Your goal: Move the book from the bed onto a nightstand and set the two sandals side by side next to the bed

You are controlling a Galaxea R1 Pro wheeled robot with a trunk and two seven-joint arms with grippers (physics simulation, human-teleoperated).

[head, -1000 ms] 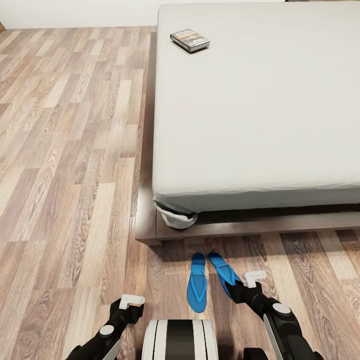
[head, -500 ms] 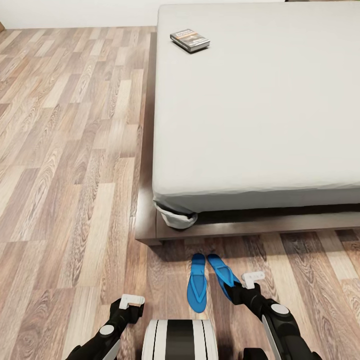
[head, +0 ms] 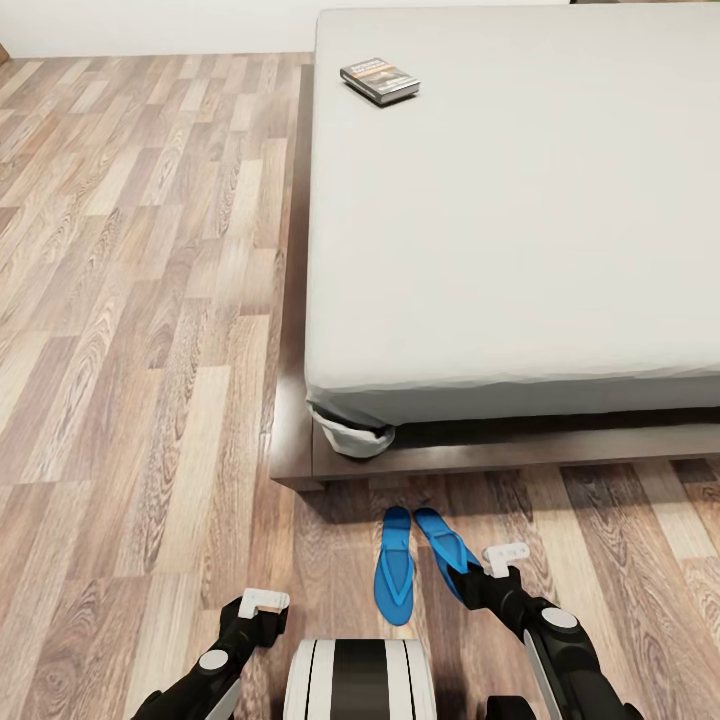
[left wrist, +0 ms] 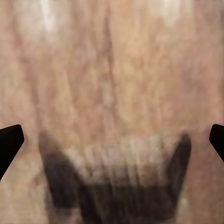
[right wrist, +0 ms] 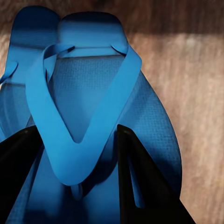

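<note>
Blue sandals (head: 418, 562) nr bed (head: 400, 462) edge, rt tool (right wrist: 77, 154) astride

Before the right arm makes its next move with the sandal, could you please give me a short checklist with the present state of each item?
1. Right gripper straddles the right sandal's strap: ok.
2. Right gripper shut on the right sandal: cannot tell; fingers sit either side of the strap.
3. Sandals side by side: not ok; the right sandal angles away from the left sandal, heels nearly meeting.
4. Sandals next to the bed: ok, at its foot.
5. Book moved to a nightstand: not ok; it lies on the bed.
6. Left gripper free: ok, open over bare floor.
</note>
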